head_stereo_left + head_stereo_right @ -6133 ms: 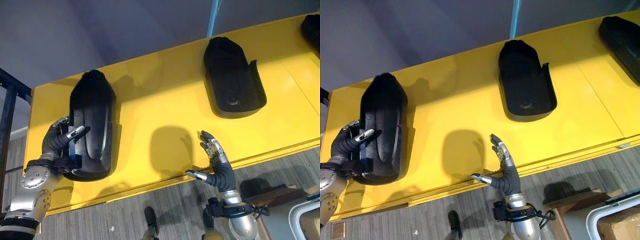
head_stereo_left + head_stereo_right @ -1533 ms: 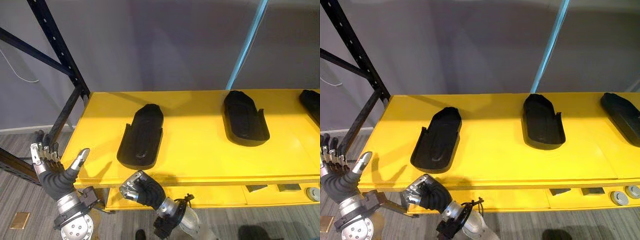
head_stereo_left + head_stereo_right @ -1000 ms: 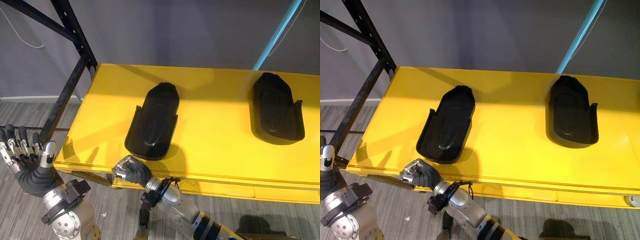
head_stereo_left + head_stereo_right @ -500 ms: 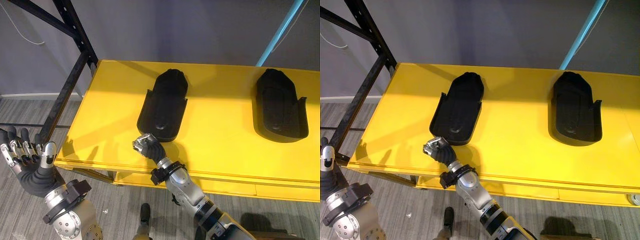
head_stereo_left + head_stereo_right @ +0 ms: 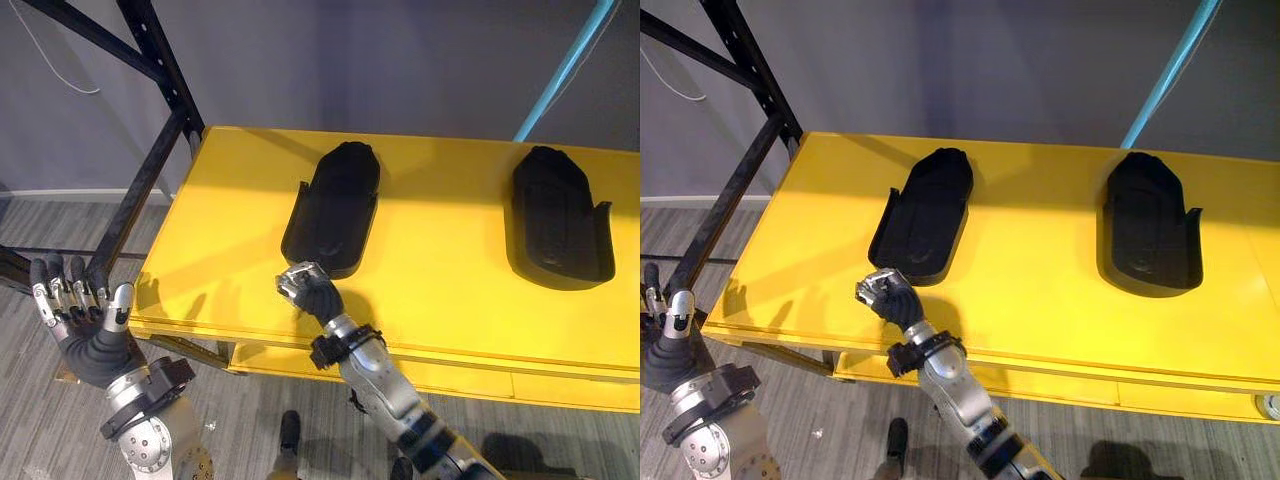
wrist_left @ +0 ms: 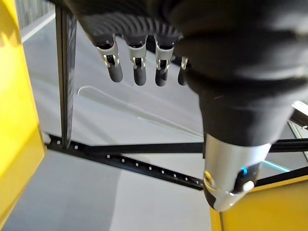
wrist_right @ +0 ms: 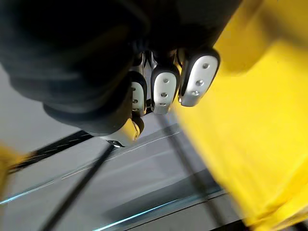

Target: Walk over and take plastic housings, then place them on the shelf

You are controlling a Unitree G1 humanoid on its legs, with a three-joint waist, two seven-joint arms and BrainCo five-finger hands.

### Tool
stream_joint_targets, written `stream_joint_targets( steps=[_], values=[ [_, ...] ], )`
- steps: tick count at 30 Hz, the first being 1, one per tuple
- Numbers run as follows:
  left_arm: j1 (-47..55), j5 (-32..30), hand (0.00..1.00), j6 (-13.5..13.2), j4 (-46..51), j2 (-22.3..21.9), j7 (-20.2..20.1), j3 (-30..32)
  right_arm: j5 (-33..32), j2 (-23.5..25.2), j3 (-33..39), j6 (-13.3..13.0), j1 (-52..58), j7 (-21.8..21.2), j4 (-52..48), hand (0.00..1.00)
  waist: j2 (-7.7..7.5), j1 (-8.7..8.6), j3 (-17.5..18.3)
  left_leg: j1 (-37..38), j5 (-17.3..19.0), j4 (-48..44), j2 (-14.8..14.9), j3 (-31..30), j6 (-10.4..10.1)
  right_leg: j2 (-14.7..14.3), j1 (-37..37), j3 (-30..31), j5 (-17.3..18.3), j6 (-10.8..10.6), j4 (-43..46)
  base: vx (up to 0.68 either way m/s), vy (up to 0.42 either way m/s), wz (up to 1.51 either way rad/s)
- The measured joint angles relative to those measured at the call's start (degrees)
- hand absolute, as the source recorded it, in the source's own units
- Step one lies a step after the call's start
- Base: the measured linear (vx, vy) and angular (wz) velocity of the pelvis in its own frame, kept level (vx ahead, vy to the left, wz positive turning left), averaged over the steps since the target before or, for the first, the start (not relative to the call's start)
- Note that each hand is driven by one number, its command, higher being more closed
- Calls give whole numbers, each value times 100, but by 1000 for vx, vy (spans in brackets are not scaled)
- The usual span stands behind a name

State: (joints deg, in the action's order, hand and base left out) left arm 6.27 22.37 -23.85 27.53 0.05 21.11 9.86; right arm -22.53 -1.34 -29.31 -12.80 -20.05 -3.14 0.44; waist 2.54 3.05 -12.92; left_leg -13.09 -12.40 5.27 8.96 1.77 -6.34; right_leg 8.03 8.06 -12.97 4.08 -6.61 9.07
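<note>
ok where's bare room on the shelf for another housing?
Widest: between left housing and right housing. Also the shelf's left end beside the left housing. Crowded at that housing's near end, by the right hand; left hand is off-shelf.

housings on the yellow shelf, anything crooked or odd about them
Nothing serious. The left housing lies slightly skewed to the shelf edge, while the right housing sits squarer. Both lie flat, apart, far ends close to the back edge, with no visible damage.
</note>
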Motion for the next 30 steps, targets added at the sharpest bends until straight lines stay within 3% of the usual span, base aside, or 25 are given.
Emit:
stream_joint_targets(
  steps=[3, 7, 8, 9, 10, 11, 13, 14, 15, 17, 18, 19, 20, 21, 22, 23, 24, 26, 27, 28, 29, 30],
  values=[
    [-3, -24, 0, 33, -66, 83, -65, -181, -95, -245, 464, -128, 679, -166, -908, 100, -75, -108, 60, 160, 42, 0, 35, 159, -11, -17, -43, 158, 2, 7, 8, -19, 2, -28],
    [203, -320, 0, 182, -228, 125, -62, -319, -576, -345, 1779, -241, 1983, -316, -1996, 100, -374, -341, 436, 740, 284, -29, 205, 1029, -86, -183, -59, 1036, -91, 61, -88, 3, 5, -104],
    [293, -427, 0, 209, -246, 123, -64, -377, -685, -352, 2080, -314, 2241, -337, -2169, 0, -421, -445, 580, 919, 419, -108, 251, 1230, -144, -259, -54, 1353, -133, 62, -86, 39, 5, -138],
    [309, -474, 0, 218, -248, 123, -66, -414, -750, -354, 2227, -357, 2355, -348, -2259, 0, -446, -517, 623, 939, 569, -278, 270, 1179, -183, -285, -45, 1488, -161, 81, -79, 54, -2, -151],
    [321, -589, 0, 220, -245, 82, -82, -478, -834, -402, 2488, -402, 2535, -395, -2425, 0, -443, -540, 670, 920, 1147, -875, 314, 459, -275, -406, -24, 1907, -237, 96, -74, 59, 32, -185],
    [346, -688, 0, 231, -246, -1, -110, -534, -862, -523, 2752, -417, 2712, -440, -2515, 0, -345, -532, 718, 933, 1713, -1410, 357, -300, -385, -595, -11, 2344, -293, 84, -86, 36, 57, -196],
    [350, -752, 0, 242, -246, -97, -224, -766, -768, -642, 3333, -418, 3147, -440, -2633, 0, -152, -665, 839, 966, 2415, -1974, 417, -961, -482, -838, 31, 2762, -285, 49, 18, -30, 182, -164],
    [340, -859, 0, 242, -256, -105, -302, -902, -636, -621, 3716, -416, 3517, -418, -2690, 0, -109, -812, 875, 1061, 2772, -2173, 396, -1015, -405, -948, 119, 3078, -258, -6, 164, -54, 310, -153],
    [316, -941, 0, 242, -315, -93, -342, -958, -517, -508, 3916, -412, 3801, -405, -2727, 0, -184, -912, 889, 1104, 2874, -2321, 324, -838, -347, -961, 211, 3345, -271, -69, 255, -43, 281, -143],
    [266, -1034, 0, 282, -435, -55, -360, -1021, -122, -305, 4133, -393, 4292, -298, -3049, 0, -254, -935, 837, 1204, 3038, -2528, 262, -197, -225, -999, 325, 3977, -428, -250, 226, -89, 243, -172],
    [276, -1052, 0, 288, -430, -20, -360, -1102, 92, -269, 4115, -392, 4441, -213, -3229, 0, -290, -918, 815, 1286, 3165, -2670, 279, 351, -149, -1039, 435, 4279, -686, -310, 93, -124, 211, -211],
    [250, -1089, 0, 310, -431, 31, -367, -1182, 250, -240, 4109, -392, 4498, -151, -3333, 0, -302, -937, 808, 1271, 3241, -2810, 294, 685, -73, -1041, 502, 4224, -1073, -288, -182, -135, 180, -218],
    [218, -1148, 0, 327, -430, 55, -398, -1218, 397, -182, 4146, -391, 4479, -97, -3348, 0, -284, -922, 815, 1247, 3257, -2845, 367, 1067, -18, -1052, 495, 3983, -1727, -150, -753, -150, 96, -210],
    [164, -1189, 0, 333, -433, 24, -452, -1225, 585, -33, 4225, -389, 4430, -12, -3336, 0, -239, -869, 792, 1231, 3170, -2814, 509, 1605, 62, -1022, 586, 3003, -1835, 193, -828, -182, 81, -213],
    [149, -1191, 0, 341, -471, -22, -466, -1140, 808, 48, 4280, -388, 4394, 124, -3318, 0, -225, -842, 778, 1278, 3079, -2723, 556, 2016, 77, -988, 862, 2146, -1263, 466, -213, -156, 44, -202],
    [145, -1186, 0, 375, -523, -77, -474, -1056, 1043, 95, 4356, -376, 4359, 238, -3296, 0, -197, -855, 712, 1418, 2950, -2553, 565, 2358, 93, -851, 1114, 1588, -766, 594, 597, -134, 73, -170],
    [181, -1185, 0, 421, -618, -151, -504, -963, 1325, 131, 4529, -355, 4348, 334, -3170, 0, -186, -873, 682, 1687, 2843, -2356, 526, 2708, 76, -597, 1160, 1143, -282, 592, 1575, -85, 66, -137],
    [224, -1177, 0, 449, -742, -214, -521, -754, 1634, 131, 4824, -308, 4206, 536, -2793, 0, -280, -899, 718, 1859, 2836, -2355, 451, 3154, 82, -297, 1130, 625, 263, 633, 1965, -62, -15, -144],
    [204, -1175, 0, 515, -900, -237, -523, -586, 1767, 111, 5009, -192, 4066, 623, -2546, 0, -331, -949, 729, 1854, 2888, -2232, 346, 3283, 89, -461, 1107, 563, 265, 662, 1449, -67, -71, -153],
    [207, -1175, 0, 559, -1021, -260, -524, -515, 1823, 110, 5075, -125, 3920, 663, -2387, 0, -207, -918, 763, 1819, 2925, -2017, 309, 3223, 26, -673, 1059, 697, 61, 564, 977, -77, -35, -186],
    [187, -1186, 0, 649, -1279, -347, -539, -434, 1928, 118, 5230, -23, 3731, 749, -2187, 0, 93, -794, 812, 1829, 2832, -1606, 397, 3386, 169, -743, 1116, 359, 239, 629, 861, -60, -2, -162],
    [167, -1183, 0, 716, -1332, -359, -541, -388, 1990, 140, 5241, 34, 3701, 778, -2189, 0, 89, -784, 769, 1831, 2814, -1559, 380, 3456, 201, -639, 1262, 324, 338, 748, 1529, -28, -47, -149]
  ],
)
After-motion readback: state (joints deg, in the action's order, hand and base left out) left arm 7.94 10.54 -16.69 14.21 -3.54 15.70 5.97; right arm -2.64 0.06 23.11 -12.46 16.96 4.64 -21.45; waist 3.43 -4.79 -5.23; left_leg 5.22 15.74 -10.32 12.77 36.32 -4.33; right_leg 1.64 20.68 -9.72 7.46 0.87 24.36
